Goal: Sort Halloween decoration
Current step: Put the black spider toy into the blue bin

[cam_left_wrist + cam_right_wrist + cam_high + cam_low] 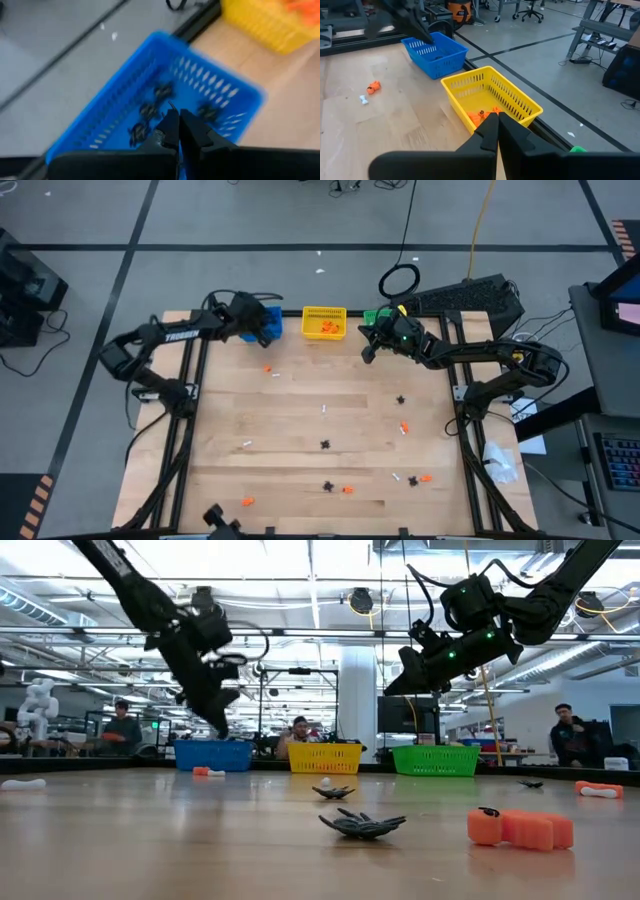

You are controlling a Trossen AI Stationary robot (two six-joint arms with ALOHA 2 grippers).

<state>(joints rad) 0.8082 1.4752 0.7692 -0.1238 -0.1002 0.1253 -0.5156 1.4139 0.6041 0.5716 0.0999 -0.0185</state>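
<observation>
Take the yellow bin (324, 322) at the far edge of the bench (300, 430) as the marker. The left hand (176, 131) hangs over the blue bin (165, 107) just beside it, fingers pressed together; a thin black sliver shows at the tips, possibly a spider leg, though the blur leaves that unsure. The right hand (497, 125) hovers on the yellow bin's other side, by the green bin (372, 316), also pressed together and holding nothing.

The Halloween decoration (326, 444) lies scattered on the bench, well nearer than the yellow bin: black spiders (361, 824), orange pieces (520, 828), small white bits (325, 409). Some spiders already sit in the blue bin, some orange pieces in the yellow.

These trinkets look feather-light, hard and slick, likely to skid or flick away. I would pinch a spider across its body, not its bendy legs, and an orange piece across its middle.
</observation>
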